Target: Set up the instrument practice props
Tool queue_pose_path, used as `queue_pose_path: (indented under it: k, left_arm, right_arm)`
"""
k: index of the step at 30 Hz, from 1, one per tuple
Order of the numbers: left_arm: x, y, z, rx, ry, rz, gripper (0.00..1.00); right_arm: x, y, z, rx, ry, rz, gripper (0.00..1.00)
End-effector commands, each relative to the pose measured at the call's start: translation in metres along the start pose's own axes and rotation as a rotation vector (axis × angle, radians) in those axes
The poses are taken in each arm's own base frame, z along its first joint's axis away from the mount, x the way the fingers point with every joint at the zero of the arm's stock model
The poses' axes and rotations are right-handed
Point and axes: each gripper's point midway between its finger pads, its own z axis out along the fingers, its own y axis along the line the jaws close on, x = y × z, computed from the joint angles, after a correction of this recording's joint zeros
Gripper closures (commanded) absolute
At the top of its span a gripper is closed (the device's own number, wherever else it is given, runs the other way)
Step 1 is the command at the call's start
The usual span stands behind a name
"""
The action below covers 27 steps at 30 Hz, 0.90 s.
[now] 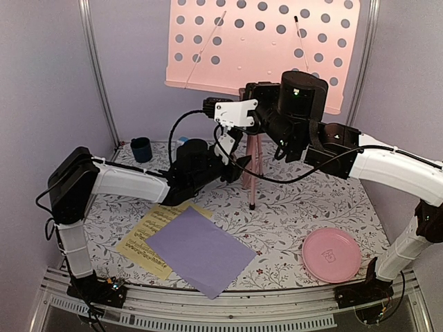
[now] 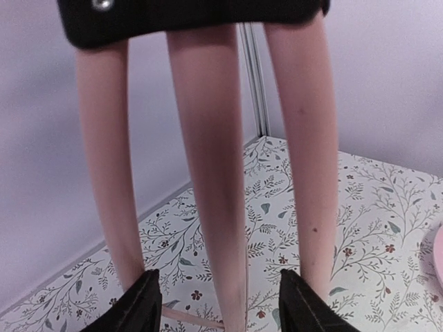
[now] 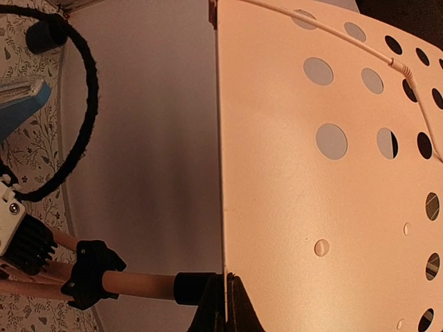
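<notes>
The pink music stand stands at the back, its perforated desk high above its tripod legs. My right gripper is shut on the desk's lower edge; in the right wrist view its jaws pinch the thin rim of the desk. My left gripper is open low at the tripod; in the left wrist view the middle leg runs between the fingers without touching. The lavender sheet lies over the yellow sheet at front left. The blue metronome is mostly hidden behind my left arm.
A small dark blue cup stands at the back left. A round pink plate lies at the front right. A black cable hangs from my right arm across the tripod. Walls and metal posts close in the back and sides.
</notes>
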Motion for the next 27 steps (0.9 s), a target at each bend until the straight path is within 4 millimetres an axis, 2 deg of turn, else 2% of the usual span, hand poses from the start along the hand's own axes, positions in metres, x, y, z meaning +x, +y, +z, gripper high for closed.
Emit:
queue_pose_path:
  k: [1, 5, 11, 16, 20, 24, 27]
  left_arm:
    - [-0.006, 0.002, 0.006, -0.002, -0.021, 0.007, 0.39]
    - [-0.001, 0.005, 0.003, -0.019, -0.014, 0.006, 0.34]
    - [0.001, 0.016, -0.003, -0.035, -0.009, 0.004, 0.37]
    - [0.007, 0.01, -0.012, 0.036, 0.021, -0.004, 0.34]
    - [0.012, 0.006, -0.025, 0.072, 0.045, -0.034, 0.32]
    - [0.007, 0.003, -0.042, 0.098, 0.033, -0.067, 0.3]
    - [0.003, 0.006, -0.056, 0.1, 0.027, -0.086, 0.28]
  right_arm:
    - [0.007, -0.124, -0.031, 0.318, -0.076, 0.273, 1.0]
    - [0.008, -0.122, -0.03, 0.313, -0.069, 0.268, 1.0]
    - [0.009, -0.117, -0.025, 0.304, -0.062, 0.252, 1.0]
    - [0.017, -0.112, -0.019, 0.299, -0.038, 0.229, 1.0]
    - [0.022, -0.109, -0.013, 0.297, -0.018, 0.197, 1.0]
    - [0.023, -0.104, -0.008, 0.279, -0.012, 0.169, 1.0]
    - [0.023, -0.093, 0.0, 0.246, -0.003, 0.121, 1.0]
